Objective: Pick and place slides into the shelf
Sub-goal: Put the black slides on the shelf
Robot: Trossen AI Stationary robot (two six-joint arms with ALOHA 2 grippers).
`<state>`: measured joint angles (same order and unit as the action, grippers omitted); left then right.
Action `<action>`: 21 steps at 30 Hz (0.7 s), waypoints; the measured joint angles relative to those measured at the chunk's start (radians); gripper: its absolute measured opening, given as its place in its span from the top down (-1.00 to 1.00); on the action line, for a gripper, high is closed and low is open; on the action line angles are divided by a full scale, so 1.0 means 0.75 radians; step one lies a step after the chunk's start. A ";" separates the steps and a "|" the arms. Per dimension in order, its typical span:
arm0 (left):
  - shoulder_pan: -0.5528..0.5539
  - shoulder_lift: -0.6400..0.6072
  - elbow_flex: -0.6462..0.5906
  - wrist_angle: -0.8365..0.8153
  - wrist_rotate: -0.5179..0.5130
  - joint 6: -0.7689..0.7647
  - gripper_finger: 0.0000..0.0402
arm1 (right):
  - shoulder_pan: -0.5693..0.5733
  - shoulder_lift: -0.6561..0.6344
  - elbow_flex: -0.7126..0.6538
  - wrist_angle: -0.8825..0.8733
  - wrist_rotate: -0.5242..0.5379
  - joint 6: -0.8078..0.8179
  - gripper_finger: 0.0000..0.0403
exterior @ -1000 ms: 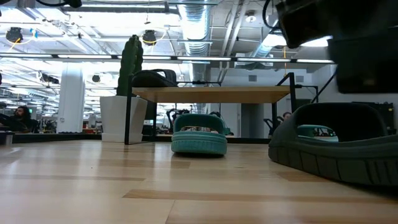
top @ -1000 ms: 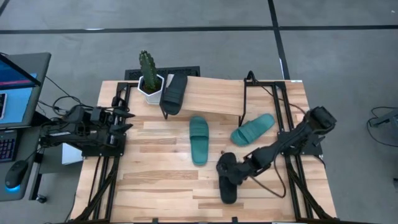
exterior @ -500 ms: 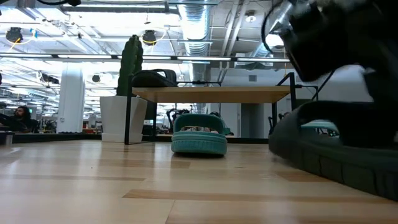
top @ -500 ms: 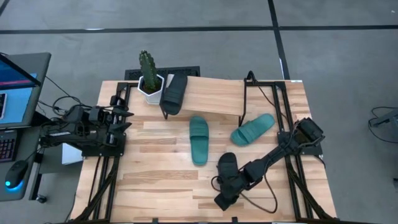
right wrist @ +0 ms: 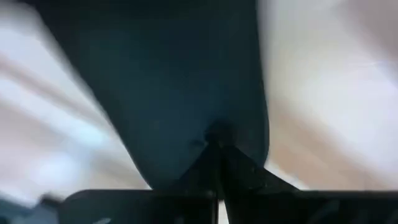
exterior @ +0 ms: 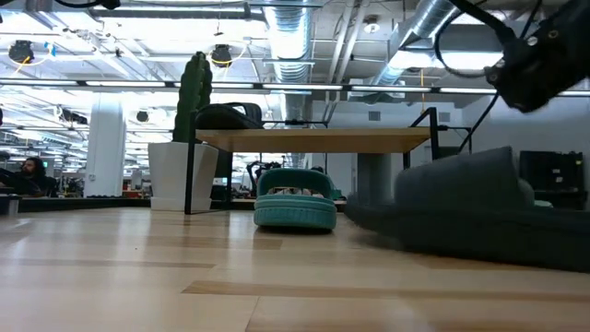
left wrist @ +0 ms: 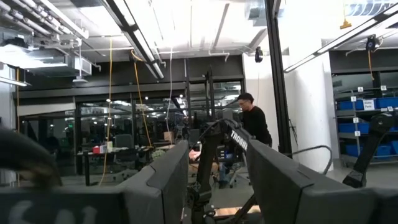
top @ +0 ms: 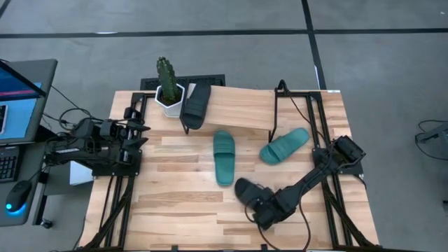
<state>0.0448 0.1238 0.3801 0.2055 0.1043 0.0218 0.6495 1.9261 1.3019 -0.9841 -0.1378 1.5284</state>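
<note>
One black slide (top: 249, 193) lies low over the tabletop near its near edge, showing side-on and blurred in the low view as black slide (exterior: 461, 221). My right gripper (top: 269, 211) is shut on it. The other black slide (top: 197, 105) rests on the left end of the shelf (top: 241, 108), a tilted light-wood board. Two teal slides (top: 224, 157) (top: 285, 145) lie sole-down on the table in front of the shelf. My left gripper (top: 142, 133) waits open at the table's left edge. My right gripper pinches the black slide's near-right end (right wrist: 211, 127) between its two fingers (right wrist: 219, 155), which meet on its edge. It comes slanting from the table's right side, across the slide. The free end (top: 240, 186) points far-left. Whether the slide rests on the table, I cannot tell.
A cactus in a white pot (top: 168, 91) stands at the shelf's left end, beside the black slide there. The shelf's black metal frame (top: 276, 105) rises right of centre. Bare planks (top: 175, 203) lie left of the held slide. A person (left wrist: 254, 124) stands in the room beyond.
My right gripper has moved down and a little to the right while shut on the black slide. The slide has turned about: it lay lengthwise from far to near, and now it slants, its free end swung toward the far-left. In the low view it has gone from end-on to side-on.
</note>
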 joint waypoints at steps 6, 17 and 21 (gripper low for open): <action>-0.001 0.004 -0.001 0.002 0.000 -0.005 0.25 | -0.017 -0.001 0.047 -0.297 0.160 0.012 1.00; 0.000 0.004 -0.001 -0.005 0.001 -0.007 0.25 | -0.032 -0.002 0.063 -0.623 0.417 0.114 1.00; -0.001 0.004 -0.001 -0.009 0.001 -0.007 0.25 | -0.012 -0.002 0.130 -0.636 0.265 0.076 1.00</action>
<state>0.0444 0.1268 0.3798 0.1990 0.1047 0.0166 0.6406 1.9244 1.3992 -1.4612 0.0611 1.5855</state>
